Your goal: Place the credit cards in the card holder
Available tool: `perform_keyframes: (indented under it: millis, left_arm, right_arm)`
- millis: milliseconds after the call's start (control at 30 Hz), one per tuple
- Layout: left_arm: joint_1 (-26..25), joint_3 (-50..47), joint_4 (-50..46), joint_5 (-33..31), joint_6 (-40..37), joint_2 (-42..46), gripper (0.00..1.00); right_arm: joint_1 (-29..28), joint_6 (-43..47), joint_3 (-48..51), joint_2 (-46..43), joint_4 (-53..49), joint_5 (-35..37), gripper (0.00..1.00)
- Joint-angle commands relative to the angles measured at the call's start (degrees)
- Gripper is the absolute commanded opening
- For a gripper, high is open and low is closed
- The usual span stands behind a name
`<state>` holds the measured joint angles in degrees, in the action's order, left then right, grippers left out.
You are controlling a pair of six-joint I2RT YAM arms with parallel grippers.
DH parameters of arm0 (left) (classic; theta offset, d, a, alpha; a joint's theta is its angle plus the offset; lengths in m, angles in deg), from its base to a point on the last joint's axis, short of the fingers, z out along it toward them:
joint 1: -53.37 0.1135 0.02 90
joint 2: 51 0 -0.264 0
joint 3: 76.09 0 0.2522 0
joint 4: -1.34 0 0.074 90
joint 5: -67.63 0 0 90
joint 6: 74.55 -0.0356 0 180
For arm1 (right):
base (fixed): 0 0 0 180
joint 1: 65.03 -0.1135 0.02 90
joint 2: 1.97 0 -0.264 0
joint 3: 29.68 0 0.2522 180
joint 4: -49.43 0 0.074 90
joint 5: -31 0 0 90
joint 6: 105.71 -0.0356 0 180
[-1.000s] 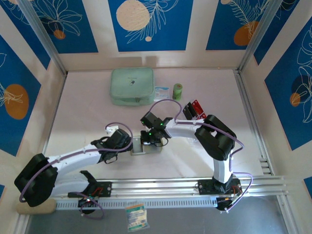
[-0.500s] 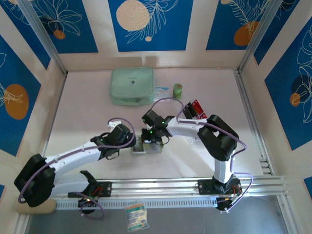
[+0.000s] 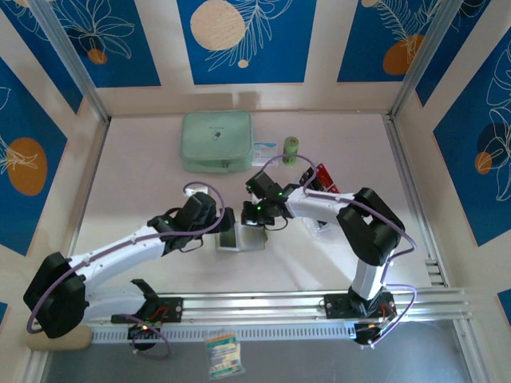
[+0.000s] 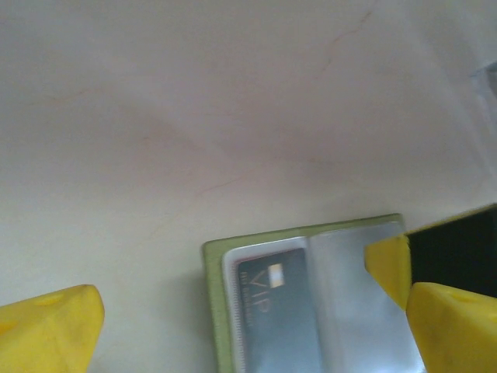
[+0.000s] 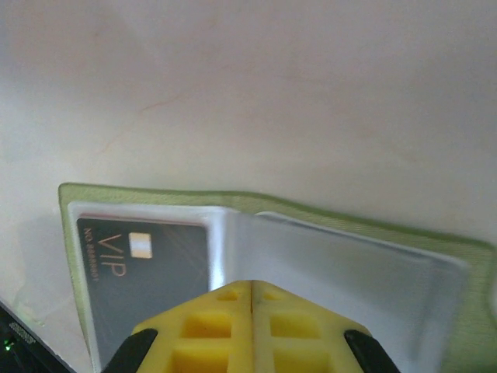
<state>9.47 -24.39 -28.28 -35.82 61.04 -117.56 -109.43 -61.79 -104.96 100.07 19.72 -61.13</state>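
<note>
Pale table (image 3: 144,199), card holder (image 5: 334,264) under clenched right gripper (image 5: 252,284), left gripper (image 4: 233,291) released close by

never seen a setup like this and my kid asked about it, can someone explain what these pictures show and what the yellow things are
It is a robot with two arms bolted to a table, each ending in a two-finger pincer. One picture looks down from above; the other two come from cameras on the wrists, so the yellow shapes are fingers. The left pincer is wide open; the right pincer is shut, its tips over the open green card holder. A dark card marked VIP sits in one sleeve. Further back lie a mint pouch and red cards. I see nothing held.
</note>
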Motion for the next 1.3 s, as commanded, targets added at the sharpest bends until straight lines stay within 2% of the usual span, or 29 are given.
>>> perform_keyframes:
  millis: [0, 433, 800, 1267]
  left_arm:
    - [-1.3, 2.1, 1.9, 1.6, 0.8, -0.1, 0.99]
    - [-6.9, 0.3, 9.6, 2.3, 3.4, -5.1, 0.99]
    - [-7.0, -4.9, 11.7, 1.1, 1.3, -9.5, 1.0]
    - [-7.0, -6.2, 12.4, -0.3, -0.7, -12.6, 1.0]
  right_arm:
    - [2.2, 2.1, 1.2, -2.6, -0.9, -2.2, 0.0]
    - [4.6, 3.9, 1.6, -0.2, -0.5, -5.6, 0.0]
    - [4.6, 4.7, 2.3, 2.8, -0.5, -6.4, 0.0]
    - [2.1, 2.3, 1.8, 5.8, 1.8, -8.6, 0.0]
